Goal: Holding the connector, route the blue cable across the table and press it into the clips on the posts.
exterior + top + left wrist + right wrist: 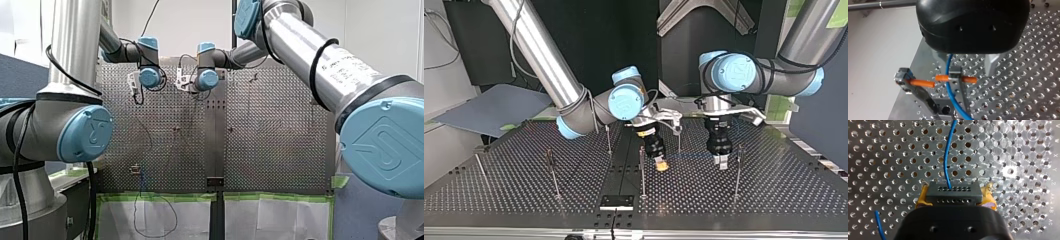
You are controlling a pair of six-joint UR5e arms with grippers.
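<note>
In the right wrist view my right gripper [954, 201] is shut on the black connector [953, 191], yellow pads [921, 199] on both sides. The blue cable [947, 157] leaves the connector's top and runs ahead over the perforated plate. In the left wrist view my left gripper [966, 71] stands open, its metal fingers [991, 65] wide apart. The blue cable [949, 86] runs between them, past a grey clip [955, 73] with orange arms. In the top view my right gripper [662, 165] and my left gripper [722, 162] hang low, side by side, over the table.
Thin posts stand around the grippers [642, 172] [737, 170] [553, 172] [608, 140]. A second black clip [902, 77] with an orange arm sits beside my left gripper, near the plate's edge. A black plate [616, 201] lies at the top view's near edge.
</note>
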